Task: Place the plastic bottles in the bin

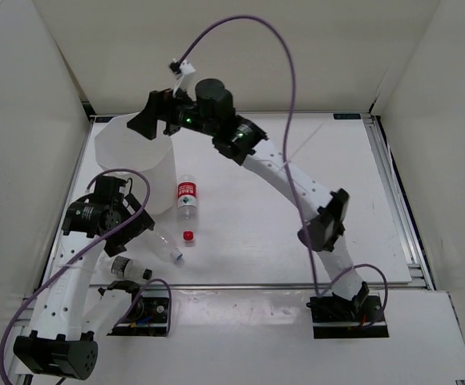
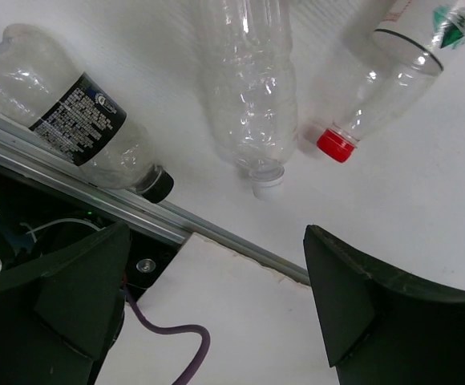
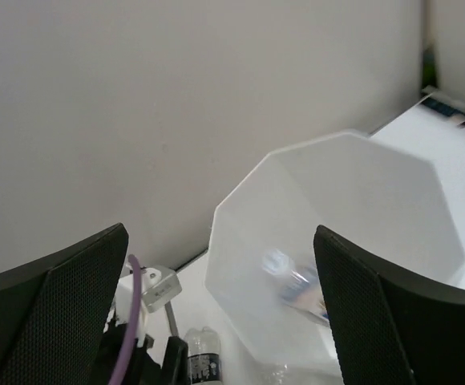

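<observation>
- Lying on the table [image 1: 248,257], three bottles are not yet in the bin [image 1: 132,160]: a clear unlabelled bottle [image 2: 248,88] with a pale cap, a red-labelled bottle [image 2: 413,48] with a red cap, and a dark-labelled bottle [image 2: 72,120] resting against the metal rail [image 2: 56,178] at the near edge
- Inside the bin, a blue-and-white-labelled bottle [image 3: 297,285] shows only as a blur
- The clear unlabelled bottle lies straight ahead of the left claw [image 2: 216,233], cap end toward it and long axis running away from it, so the fingers would close across its body; I judge it the likeliest next pick
- The red-labelled bottle lies just beside it, farther from the rail, cap pointing the same way, apart from it
- The left claw is much nearer all three; its fingers stand apart with nothing between them
- The right claw [image 3: 220,233] hangs over the bin's mouth, fingers wide apart and empty, well apart from the loose bottles
- The top camera shows both arms and the bin together, but the left claw [image 1: 132,228] covers part of the clear bottle there
- Caps and labels show from both the left wrist and the top camera, and the bin's inside only from the right wrist
</observation>
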